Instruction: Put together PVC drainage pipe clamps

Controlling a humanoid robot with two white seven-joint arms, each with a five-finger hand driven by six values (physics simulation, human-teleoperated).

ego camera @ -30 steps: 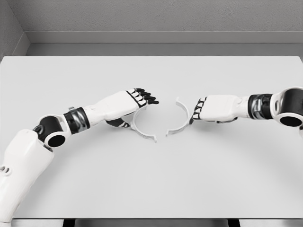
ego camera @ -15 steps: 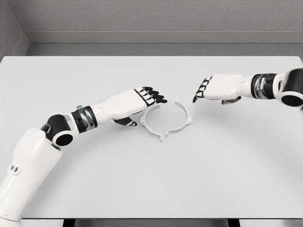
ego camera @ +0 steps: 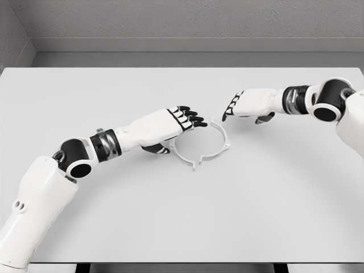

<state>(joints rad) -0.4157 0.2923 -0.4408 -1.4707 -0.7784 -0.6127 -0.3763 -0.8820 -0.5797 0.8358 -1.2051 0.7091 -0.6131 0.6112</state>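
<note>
Two white half-ring clamp pieces lie on the table, facing each other so they form a near-closed ring. The left clamp half (ego camera: 181, 154) curves under my left hand (ego camera: 190, 118), whose fingers reach over its upper end while the thumb sits beside it on the left. The right clamp half (ego camera: 220, 143) lies free. My right hand (ego camera: 232, 107) hovers just above and to the right of that half, fingers relaxed and pointing down-left, holding nothing. The two halves meet at the bottom tabs (ego camera: 197, 164); a small gap stays at the top.
The white table (ego camera: 182, 227) stretches wide around the clamp. A strip of grey floor lies between its back edge and a grey wall (ego camera: 182, 23). My right forearm (ego camera: 296, 100) comes in from the upper right.
My left hand pushed its clamp half rightward until it met the other half. My right hand let go of the right half and drew back up and to the right.
</note>
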